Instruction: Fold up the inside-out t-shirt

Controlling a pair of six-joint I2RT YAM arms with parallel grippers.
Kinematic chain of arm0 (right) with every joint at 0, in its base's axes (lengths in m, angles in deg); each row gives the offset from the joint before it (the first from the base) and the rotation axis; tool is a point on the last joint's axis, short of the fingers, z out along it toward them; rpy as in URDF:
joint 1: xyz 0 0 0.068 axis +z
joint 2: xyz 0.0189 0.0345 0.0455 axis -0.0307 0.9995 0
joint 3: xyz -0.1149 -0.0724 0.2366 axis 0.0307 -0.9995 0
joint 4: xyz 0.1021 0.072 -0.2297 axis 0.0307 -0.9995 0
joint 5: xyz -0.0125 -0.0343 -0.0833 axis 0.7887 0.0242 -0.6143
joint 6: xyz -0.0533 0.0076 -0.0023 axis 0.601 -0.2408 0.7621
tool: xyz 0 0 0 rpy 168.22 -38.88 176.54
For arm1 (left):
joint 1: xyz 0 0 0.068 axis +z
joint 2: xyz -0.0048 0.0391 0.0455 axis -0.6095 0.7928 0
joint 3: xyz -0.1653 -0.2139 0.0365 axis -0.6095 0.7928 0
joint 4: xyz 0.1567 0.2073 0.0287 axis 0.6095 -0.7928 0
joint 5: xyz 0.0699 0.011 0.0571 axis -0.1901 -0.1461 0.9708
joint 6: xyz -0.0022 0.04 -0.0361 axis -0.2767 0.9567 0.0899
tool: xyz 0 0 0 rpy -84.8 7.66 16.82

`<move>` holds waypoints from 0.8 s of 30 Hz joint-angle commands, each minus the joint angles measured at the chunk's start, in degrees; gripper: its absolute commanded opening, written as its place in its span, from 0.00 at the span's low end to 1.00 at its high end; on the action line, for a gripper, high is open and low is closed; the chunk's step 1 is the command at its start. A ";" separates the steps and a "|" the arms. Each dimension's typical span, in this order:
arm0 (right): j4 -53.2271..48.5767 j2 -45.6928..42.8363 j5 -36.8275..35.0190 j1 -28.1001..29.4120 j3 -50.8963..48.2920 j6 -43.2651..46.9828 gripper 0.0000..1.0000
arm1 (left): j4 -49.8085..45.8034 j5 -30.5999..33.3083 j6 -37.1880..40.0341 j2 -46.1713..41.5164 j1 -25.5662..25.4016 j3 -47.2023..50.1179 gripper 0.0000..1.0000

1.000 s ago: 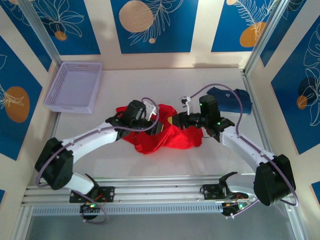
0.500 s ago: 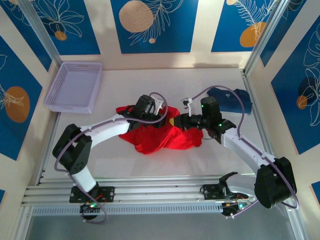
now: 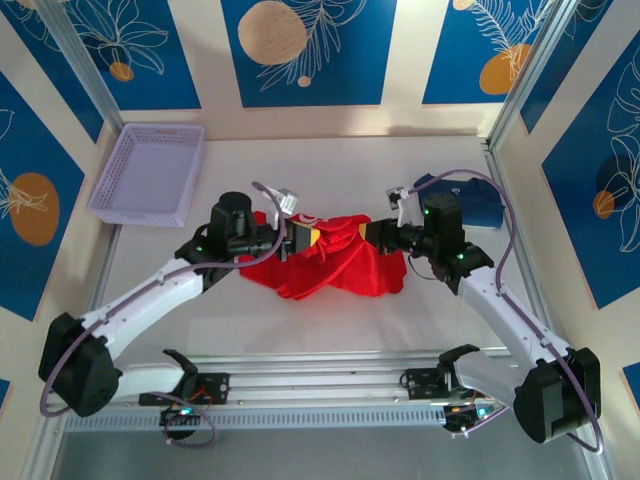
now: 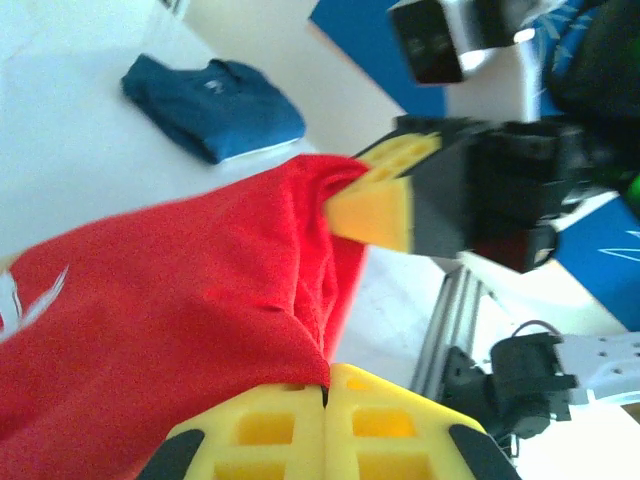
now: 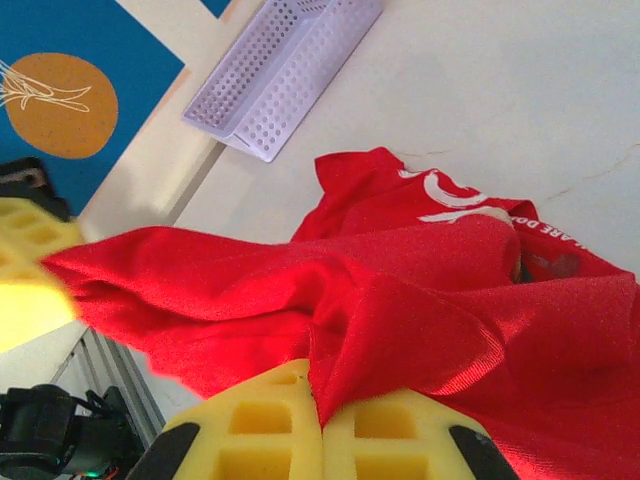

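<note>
lilac basket (image 3: 150, 172) back left, navy garment (image 3: 485, 205) back right, red t-shirt (image 3: 335, 258) centre

left claw (image 3: 306, 238) now clamped on t-shirt (image 3: 345, 265), right claw (image 3: 373, 232) moved rightward

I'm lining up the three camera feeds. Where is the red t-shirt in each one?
Top external: red t-shirt mid-table, held between left gripper and right gripper.
Left wrist: lower left, pinched at the bottom edge.
Right wrist: across the lower half, pinched at the bottom edge.
Shared landmarks: folded navy garment links top and left wrist; lavender basket links top and right wrist.
</note>
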 commanded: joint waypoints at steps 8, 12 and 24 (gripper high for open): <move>-17.85 6.53 -19.76 3.52 8.40 2.76 0.22 | 4.23 -4.56 -4.71 -3.37 2.51 0.87 0.00; -17.10 3.16 -22.09 7.02 8.32 8.61 0.31 | 1.18 -3.20 -2.97 -2.10 2.47 0.04 0.00; -9.60 -0.01 -13.31 17.41 6.54 18.54 0.42 | 0.29 -2.76 -2.34 -0.37 2.48 -0.68 0.00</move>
